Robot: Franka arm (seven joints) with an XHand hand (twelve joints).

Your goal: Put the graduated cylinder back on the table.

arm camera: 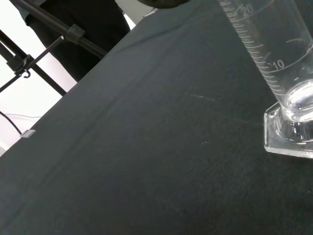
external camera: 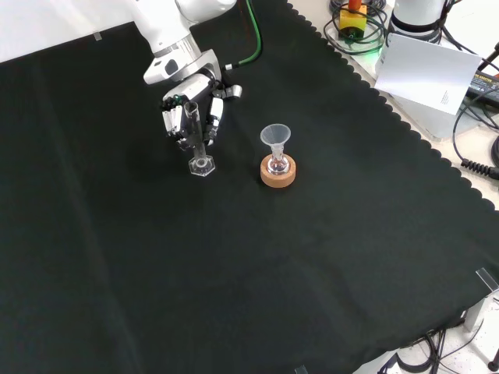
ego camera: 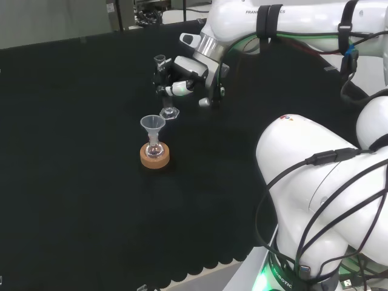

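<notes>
In the front view, the hand [external camera: 189, 115] reaches down from the top left with its fingers curled round the upper part of the cylinder [external camera: 196, 140], which stands upright with its hexagonal foot on or just above the black cloth [external camera: 257, 280]; just to the right, near but apart, a cork ring [external camera: 278, 173] carries a small flask [external camera: 277, 163] with a clear funnel [external camera: 274, 135] in its neck. The head view shows the same order turned a quarter: the funnel [ego camera: 153, 123] and ring [ego camera: 154, 156] stand nearer the camera, the cylinder [ego camera: 165, 91] behind them, its tube clasped in the hand [ego camera: 179, 77]. In the wrist view, the cylinder's foot [arm camera: 289, 137] looks flat against the cloth, though contact cannot be confirmed. The task appears to be at its last step, the set-down. The next move, by this reading, calls for making sure the foot sits level, then uncurling the fingers and drawing the hand straight away so that no finger drags the tall, narrow tube sideways; the flask is close enough to be struck if the cylinder tips that way.
</notes>
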